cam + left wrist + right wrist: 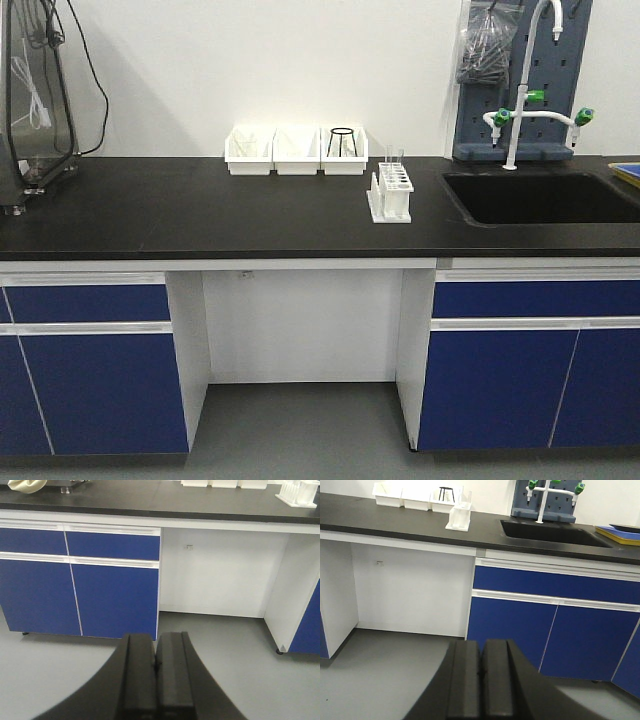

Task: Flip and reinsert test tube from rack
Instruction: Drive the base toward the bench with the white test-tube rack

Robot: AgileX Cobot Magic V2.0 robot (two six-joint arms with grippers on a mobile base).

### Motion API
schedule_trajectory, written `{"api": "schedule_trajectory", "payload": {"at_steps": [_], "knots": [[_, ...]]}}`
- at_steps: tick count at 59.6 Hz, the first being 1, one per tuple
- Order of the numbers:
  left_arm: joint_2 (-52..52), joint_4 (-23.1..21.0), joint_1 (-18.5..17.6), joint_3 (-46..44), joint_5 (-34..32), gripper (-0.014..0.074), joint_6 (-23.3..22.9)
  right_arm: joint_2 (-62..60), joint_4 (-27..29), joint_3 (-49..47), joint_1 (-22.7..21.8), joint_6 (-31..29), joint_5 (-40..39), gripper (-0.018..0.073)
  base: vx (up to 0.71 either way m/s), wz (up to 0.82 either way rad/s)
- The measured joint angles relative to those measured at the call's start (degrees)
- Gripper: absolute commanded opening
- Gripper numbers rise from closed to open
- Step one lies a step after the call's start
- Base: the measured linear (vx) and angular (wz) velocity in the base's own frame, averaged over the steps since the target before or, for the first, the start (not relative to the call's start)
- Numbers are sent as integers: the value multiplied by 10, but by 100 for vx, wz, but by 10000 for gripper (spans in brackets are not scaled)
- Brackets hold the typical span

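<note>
Exterior front-facing view puts the rack (390,192), test tube (389,158) upright, just left of the sink (540,197); left end effector (156,680) and right end effector (481,680) hang pressed together, and a careless reach could topple it.

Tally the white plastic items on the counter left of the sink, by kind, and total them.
Bins: 3
Rack: 1
Total: 4
</note>
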Motion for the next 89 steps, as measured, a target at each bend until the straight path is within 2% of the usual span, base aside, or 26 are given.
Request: {"api": "schedule_trajectory", "payload": {"at_steps": [89], "knots": [[0, 0, 0, 0, 0, -6, 0, 0, 0, 0, 0, 0, 0, -8, 2, 0]]}}
